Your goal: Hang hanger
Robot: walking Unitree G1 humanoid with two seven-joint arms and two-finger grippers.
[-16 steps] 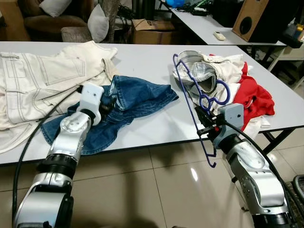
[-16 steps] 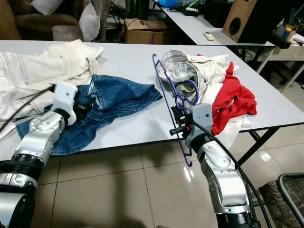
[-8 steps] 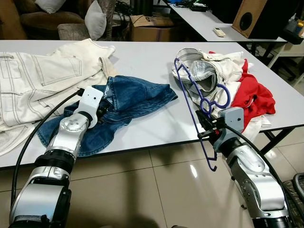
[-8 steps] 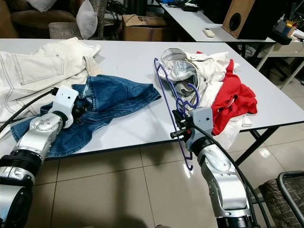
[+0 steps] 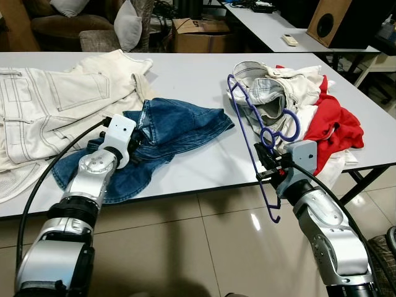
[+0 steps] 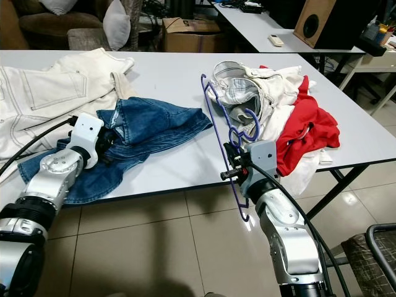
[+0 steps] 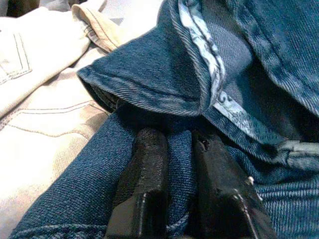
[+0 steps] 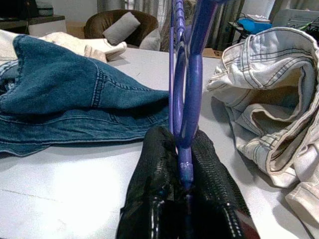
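A purple plastic hanger (image 5: 245,132) stands tilted at the table's front edge, its upper end over the table and its lower end hanging below the edge. My right gripper (image 5: 266,168) is shut on the hanger's (image 8: 192,64) shoulder, just off the front edge. Blue jeans (image 5: 179,127) lie crumpled on the white table (image 5: 192,74), left of the hanger. My left gripper (image 5: 137,143) rests on them, its black fingers (image 7: 144,164) shut on a fold of the denim (image 7: 179,169).
Cream trousers (image 5: 55,105) are spread over the table's left side. A pile of pale jeans (image 5: 272,93) and a red garment (image 5: 334,124) lies on the right, right behind the hanger. Behind the table stand a sofa, a cardboard box (image 5: 198,34) and a second table.
The view has shifted a little. Both grippers keep their holds, the left on the jeans and the right on the hanger, roughly in the same places.
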